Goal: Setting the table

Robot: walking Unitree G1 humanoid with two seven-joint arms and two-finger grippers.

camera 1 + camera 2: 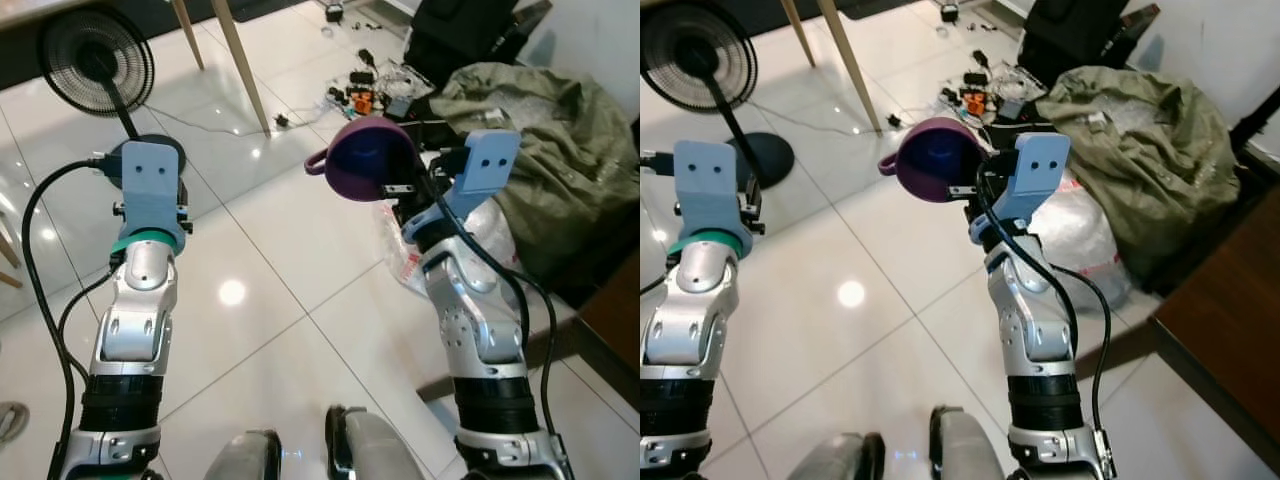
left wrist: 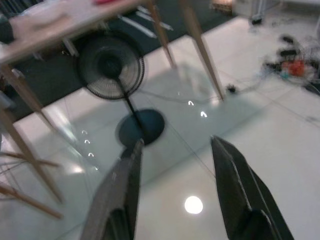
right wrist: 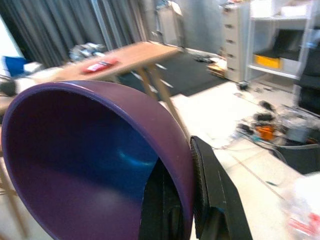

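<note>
The right gripper (image 3: 187,200) pinches only the rim of the purple cup (image 1: 368,158), one finger inside and one outside, so a walking jolt could tip it free, while the left gripper (image 2: 175,190) hangs spread and empty.

Bright indoor light; ceiling glare on glossy floor (image 1: 232,292); wrist views blurred.

Glossy white-tiled floor (image 1: 300,250), lamps mirrored in it.
At 11 o'clock stands a black pedestal fan (image 1: 97,58); wooden table legs (image 1: 240,62) at 12; tangled cables and gadgets (image 1: 362,88) at 1; an olive-green cloth heap (image 1: 540,150) at 2.
</note>
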